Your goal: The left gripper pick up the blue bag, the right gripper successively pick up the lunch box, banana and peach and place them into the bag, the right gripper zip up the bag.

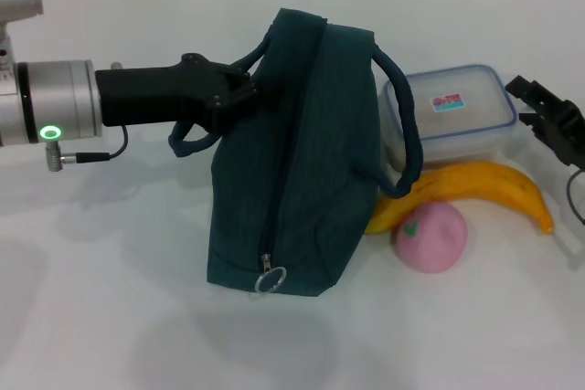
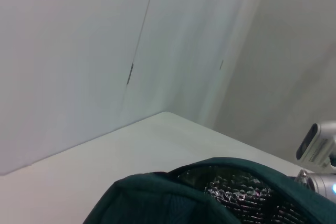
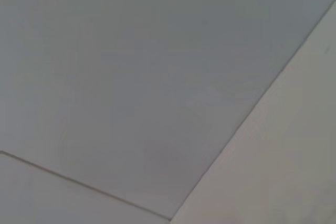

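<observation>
**Left gripper held the bag by its side while the food waited on the right**

The left gripper (image 1: 239, 90) reached in from the left and had its fingers closed on the left side fabric of the blue bag (image 1: 297, 162); that hold appeared to keep the bag upright on the table (image 1: 110, 317), its zipper ring facing the near edge; in the left wrist view the silver lining (image 2: 236, 192) showed at the top, which suggests the mouth was at least partly open for loading.

The lunch box (image 1: 450, 116) sat just right of the bag, towards the far side; the banana (image 1: 475, 191) lay in front of it, and the peach (image 1: 430, 237) rested nearer still, touching the banana; all three were outside the bag.

The right gripper (image 1: 551, 116) hung at the right edge beside the lunch box, its fingers spread and holding nothing, probably placed to take the box first.
</observation>
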You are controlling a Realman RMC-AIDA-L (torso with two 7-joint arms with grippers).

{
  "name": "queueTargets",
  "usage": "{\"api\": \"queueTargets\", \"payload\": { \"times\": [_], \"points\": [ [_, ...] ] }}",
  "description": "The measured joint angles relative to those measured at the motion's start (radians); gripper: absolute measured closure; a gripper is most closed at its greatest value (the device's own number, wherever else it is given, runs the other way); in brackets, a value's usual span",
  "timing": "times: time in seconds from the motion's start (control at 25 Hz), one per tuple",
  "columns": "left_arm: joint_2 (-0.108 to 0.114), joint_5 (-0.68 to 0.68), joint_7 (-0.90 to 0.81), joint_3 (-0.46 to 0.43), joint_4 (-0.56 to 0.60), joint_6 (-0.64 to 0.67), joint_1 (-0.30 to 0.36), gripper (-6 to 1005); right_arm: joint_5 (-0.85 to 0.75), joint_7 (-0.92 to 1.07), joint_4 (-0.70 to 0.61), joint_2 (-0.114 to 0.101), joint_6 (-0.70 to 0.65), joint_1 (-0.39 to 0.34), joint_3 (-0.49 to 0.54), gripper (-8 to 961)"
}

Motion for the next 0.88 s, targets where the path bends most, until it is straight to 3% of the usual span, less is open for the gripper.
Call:
{"api": "queueTargets", "payload": {
  "times": [0.88],
  "points": [
    [-0.002,-0.006,0.055,0.000,0.024,-0.001,0.005,961,0.007,0.130,-0.062,0.000,0.047,0.027,-0.033,344]
  ]
}}
